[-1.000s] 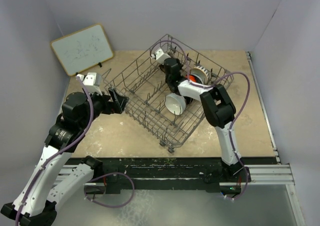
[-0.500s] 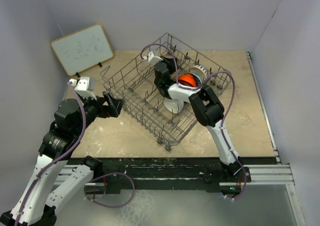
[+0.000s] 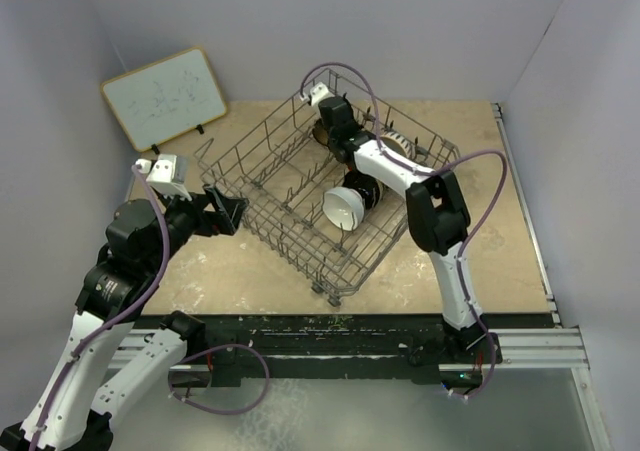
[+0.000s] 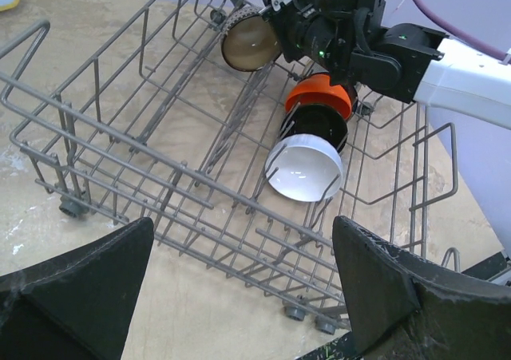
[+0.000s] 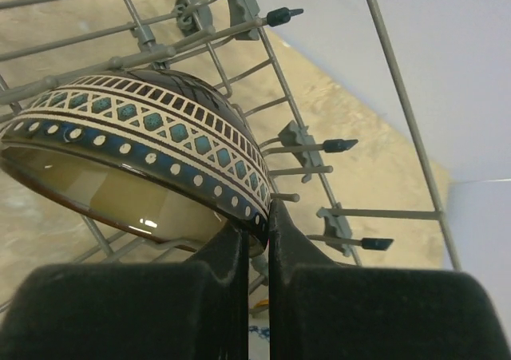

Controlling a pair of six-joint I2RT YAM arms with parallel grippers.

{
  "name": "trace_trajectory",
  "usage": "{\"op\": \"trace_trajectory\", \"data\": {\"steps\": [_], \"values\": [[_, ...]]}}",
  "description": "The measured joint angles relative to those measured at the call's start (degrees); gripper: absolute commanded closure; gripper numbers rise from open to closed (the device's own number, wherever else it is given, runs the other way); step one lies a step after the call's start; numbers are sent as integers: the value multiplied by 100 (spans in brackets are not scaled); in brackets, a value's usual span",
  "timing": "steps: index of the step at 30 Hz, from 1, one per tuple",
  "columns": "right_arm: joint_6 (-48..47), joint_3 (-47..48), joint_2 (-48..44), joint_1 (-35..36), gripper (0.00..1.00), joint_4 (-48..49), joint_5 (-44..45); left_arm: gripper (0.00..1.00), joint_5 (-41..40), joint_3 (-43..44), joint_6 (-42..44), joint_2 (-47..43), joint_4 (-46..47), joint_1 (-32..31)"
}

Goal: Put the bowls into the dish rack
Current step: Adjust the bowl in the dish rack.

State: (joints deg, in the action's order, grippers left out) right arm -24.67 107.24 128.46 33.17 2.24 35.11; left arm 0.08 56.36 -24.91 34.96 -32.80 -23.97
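Observation:
The grey wire dish rack point(image 3: 262, 186) sits askew in the middle of the table. My right gripper point(image 3: 335, 131) reaches into its far corner, shut on the rim of a brown bowl with a cream inside and a blue patterned band point(image 5: 152, 128). The left wrist view shows that bowl point(image 4: 250, 42) held on edge among the tines. A white bowl point(image 3: 345, 208), a black bowl point(image 4: 318, 124) and an orange-red bowl point(image 4: 319, 95) stand in a row in the rack. A blue-and-white bowl point(image 3: 397, 143) peeks out behind the right arm. My left gripper point(image 3: 228, 211) is open beside the rack's near-left side, holding nothing.
A white board point(image 3: 165, 96) leans at the back left. The rack's near rim point(image 4: 120, 148) and its small wheels point(image 4: 297, 312) lie just in front of my left fingers point(image 4: 383, 280). Grey walls close in on three sides.
My right gripper kept hold of the brown bowl at the rack's far corner. The rack shifted slightly left. The left arm drew back a little, still open.

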Motion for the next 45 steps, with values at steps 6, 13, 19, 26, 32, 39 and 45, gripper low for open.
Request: {"op": "trace_trajectory", "data": {"steps": [6, 13, 19, 26, 32, 39, 45], "values": [[1088, -1014, -723, -249, 100, 216, -1021, 4, 0, 0, 0, -11, -15, 0], [2774, -1794, -1663, -815, 100, 1239, -2011, 5, 2, -2, -4, 66, -35, 0], [3333, -1770, -2299, -1012, 100, 2785, -2002, 5, 7, -2, -7, 164, -35, 0], [2927, -1871, -2337, -527, 100, 3110, -824, 5, 11, -26, -22, 155, -24, 0], [1637, -1829, -1882, 319, 100, 3606, 1261, 5, 83, -92, -57, 142, -31, 0], [-310, -1624, -1038, 673, 100, 4750, 2916, 4, 109, -92, -52, -28, -101, 0], [-3598, -1128, -13, 820, 100, 7379, 3617, 4, 109, -92, -50, -164, -162, 0]]}}
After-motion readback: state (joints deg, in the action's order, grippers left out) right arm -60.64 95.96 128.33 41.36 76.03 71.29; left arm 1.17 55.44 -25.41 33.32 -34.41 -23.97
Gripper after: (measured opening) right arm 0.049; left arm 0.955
